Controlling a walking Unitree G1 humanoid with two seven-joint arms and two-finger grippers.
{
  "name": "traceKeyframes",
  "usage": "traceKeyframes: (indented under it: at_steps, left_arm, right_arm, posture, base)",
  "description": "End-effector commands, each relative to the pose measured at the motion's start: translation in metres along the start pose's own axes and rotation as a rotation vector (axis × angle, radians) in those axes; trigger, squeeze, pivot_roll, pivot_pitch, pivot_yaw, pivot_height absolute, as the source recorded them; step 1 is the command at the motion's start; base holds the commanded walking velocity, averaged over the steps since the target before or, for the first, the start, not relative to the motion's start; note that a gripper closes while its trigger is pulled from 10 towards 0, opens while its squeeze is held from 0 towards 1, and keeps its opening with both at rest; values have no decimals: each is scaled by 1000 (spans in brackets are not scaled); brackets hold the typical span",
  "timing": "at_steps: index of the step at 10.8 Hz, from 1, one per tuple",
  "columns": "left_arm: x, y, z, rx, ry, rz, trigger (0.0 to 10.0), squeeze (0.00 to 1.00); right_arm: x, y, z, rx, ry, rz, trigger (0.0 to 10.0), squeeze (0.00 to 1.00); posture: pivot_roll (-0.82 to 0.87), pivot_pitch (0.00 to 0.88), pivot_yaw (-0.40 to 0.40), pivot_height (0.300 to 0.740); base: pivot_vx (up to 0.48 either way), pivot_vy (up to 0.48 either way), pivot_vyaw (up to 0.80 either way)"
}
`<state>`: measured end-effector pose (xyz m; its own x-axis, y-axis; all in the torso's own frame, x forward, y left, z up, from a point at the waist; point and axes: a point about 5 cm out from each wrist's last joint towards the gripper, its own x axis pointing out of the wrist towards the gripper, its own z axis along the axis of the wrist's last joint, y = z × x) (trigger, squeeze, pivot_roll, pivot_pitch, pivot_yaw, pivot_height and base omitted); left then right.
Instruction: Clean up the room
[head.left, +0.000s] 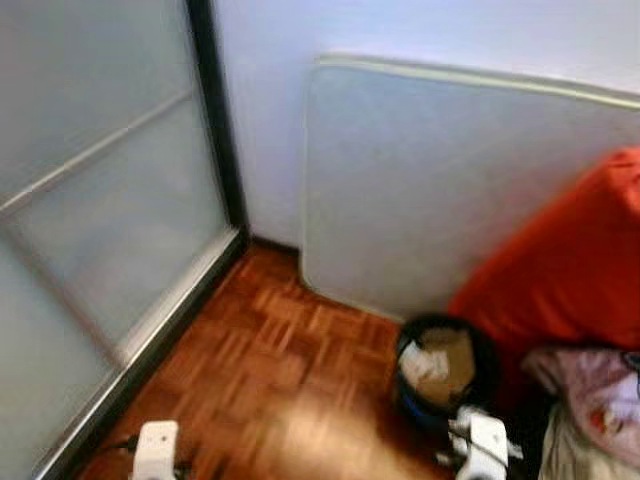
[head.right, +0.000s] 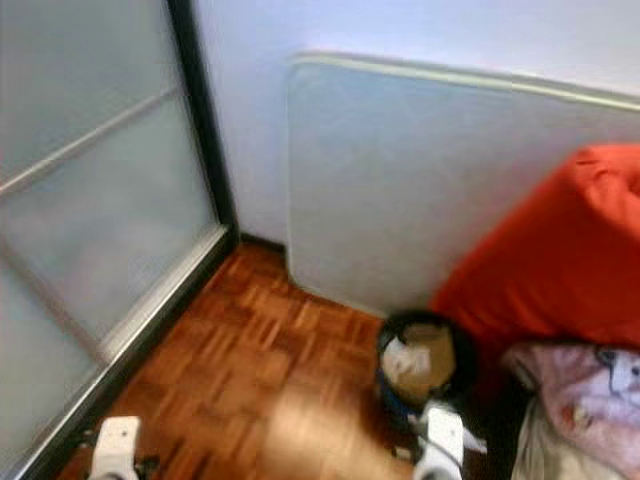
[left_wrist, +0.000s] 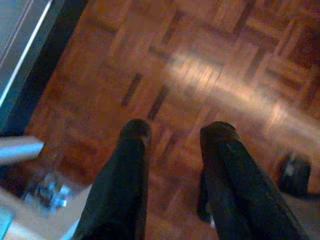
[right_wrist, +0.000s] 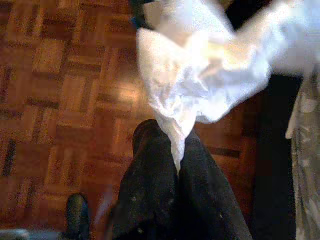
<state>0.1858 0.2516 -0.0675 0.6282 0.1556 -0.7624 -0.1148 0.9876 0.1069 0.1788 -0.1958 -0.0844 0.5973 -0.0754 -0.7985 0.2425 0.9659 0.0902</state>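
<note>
Carrying rubbish to the bin was judged to be the step in hand. A crumpled white tissue (right_wrist: 200, 75) was pinched between the two black fingers of the right claw (right_wrist: 176, 150), which were closed tightly on its lower corner. The paper was held above the parquet floor (head.left: 280, 370), near the dark waste bin (head.left: 440, 375) that stood beside the red bedding (head.left: 570, 270) and already contained some paper. For the next move, the right claw would probably need to be brought over the bin's opening before the fingers are released.

The tissue was seen clearly from the right wrist camera, while from the head cameras the bin and its place against the pale panel (head.left: 450, 190) were shown. The left claw (left_wrist: 175, 132) was seen with its fingers apart and nothing between them, above bare floor.
</note>
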Motion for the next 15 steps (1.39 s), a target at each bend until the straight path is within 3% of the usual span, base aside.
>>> traceKeyframes:
  at_steps: [1, 4, 7, 12, 15]
  left_arm:
    - [-1, -7, -7, -8, 13, -20, 10000, 0]
    - [0, -18, -7, -6, 19, -30, 10000, 0]
    - [2, -22, -4, -6, 17, -32, 10000, 0]
    - [-4, -2, -18, -16, 30, -4, 10000, 0]
    - [1, -32, -7, -9, 14, -32, 10000, 0]
  right_arm:
    - [-1, -9, -1, 20, 1, -29, 10000, 0]
    - [-1, -9, 0, 35, -3, -33, 10000, 0]
    - [0, -8, 1, 37, 2, -24, 10000, 0]
    - [0, -7, 2, 39, -9, -26, 10000, 0]
    - [0, -6, 4, 40, -30, -4, 10000, 0]
  posture:
    - [166, 5, -42, 740]
    - [169, 2, -41, 740]
    - [170, 1, -40, 740]
    - [178, 1, -43, 740]
    - [177, 3, -44, 740]
  base:
    - [356, 0, 0]
    - [359, 0, 0]
    - [358, 0, -758]
    - [206, 0, -595]
    - [0, 0, 0]
